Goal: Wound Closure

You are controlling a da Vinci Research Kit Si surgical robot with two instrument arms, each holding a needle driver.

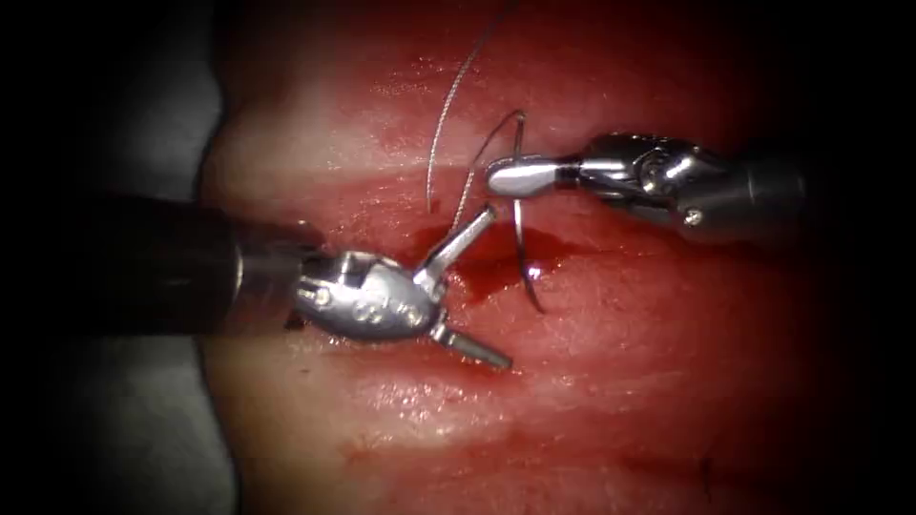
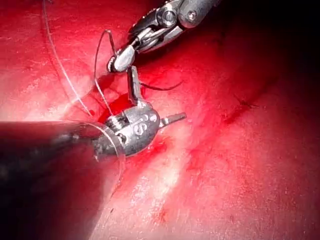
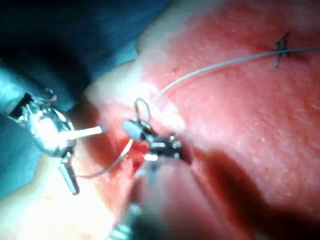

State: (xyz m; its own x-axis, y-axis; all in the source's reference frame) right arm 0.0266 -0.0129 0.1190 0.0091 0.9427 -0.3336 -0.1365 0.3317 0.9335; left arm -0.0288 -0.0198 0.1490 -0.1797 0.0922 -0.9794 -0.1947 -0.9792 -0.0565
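Left tool [image 1: 472, 291]: jaws spread wide, grasping nothing; upper jaw raised toward the needle, lower jaw low over the tissue, straddling the red fluid.
Right tool [image 1: 506, 177]: jaws clamped across the needle near its upper, thread-bearing end; tip just above and right of the left tool's upper jaw.
Needle [image 1: 520, 243]: hangs down from the right tool's tip, curving toward the cut; lower end at or just in the tissue right of the red fluid, depth not clear.
Thread [image 1: 448, 114]: loops off the needle's top just left of the right tool, trails up and away over the tissue beyond both tools.
Cut [image 1: 496, 257]: runs between the two tools, pooled with red fluid [image 1: 477, 272].
Tissue [image 1: 620, 381]: red and wet around both tips.
Doing it well (judgement): keep the grip square to the curve, rotate along the arc rather than pushing, keep the open left jaws clear of the thread loop.
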